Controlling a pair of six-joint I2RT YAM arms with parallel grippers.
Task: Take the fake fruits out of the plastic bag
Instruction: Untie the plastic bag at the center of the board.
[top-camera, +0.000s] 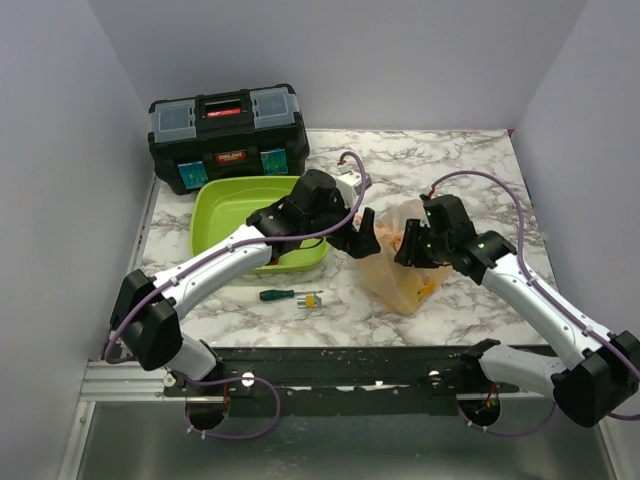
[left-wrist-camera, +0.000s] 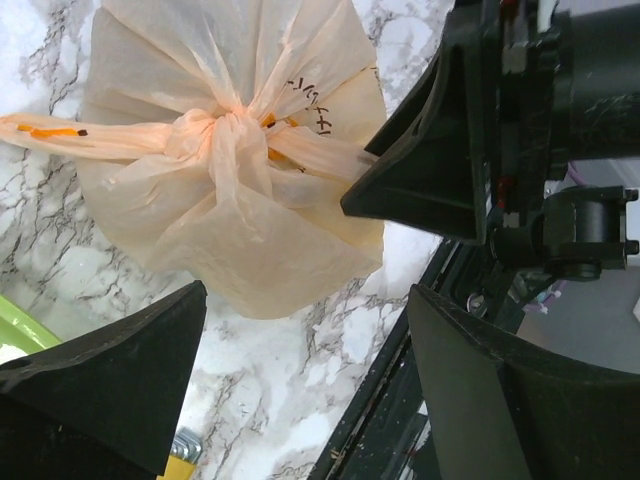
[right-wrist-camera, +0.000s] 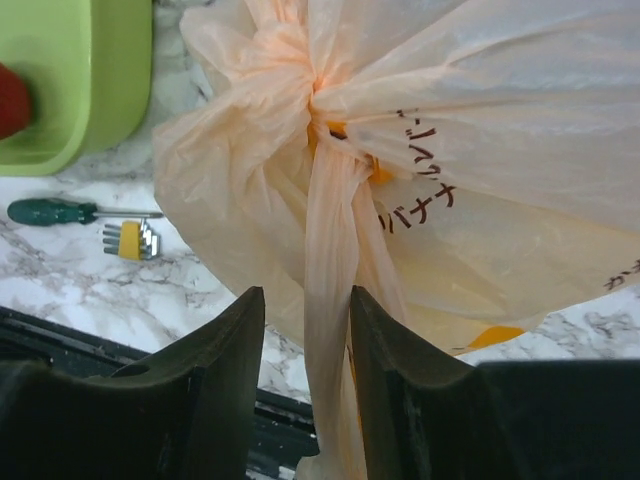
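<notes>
One bag (top-camera: 405, 262), one tray (top-camera: 215, 215), one toolbox (top-camera: 228, 135), one screwdriver (top-camera: 277, 294).

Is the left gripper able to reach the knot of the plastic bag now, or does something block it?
Probably yes. The left gripper stands open facing the knot of the plastic bag, with nothing between. The right gripper only straddles a twisted handle strip.

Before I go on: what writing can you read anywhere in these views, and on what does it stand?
"バナナ": dark print on the translucent peach-orange plastic bag, right wrist view; the print around it is cut off or creased.
Black plastic toolbox: red brand label, too small to read.
Nothing else legible.
</notes>
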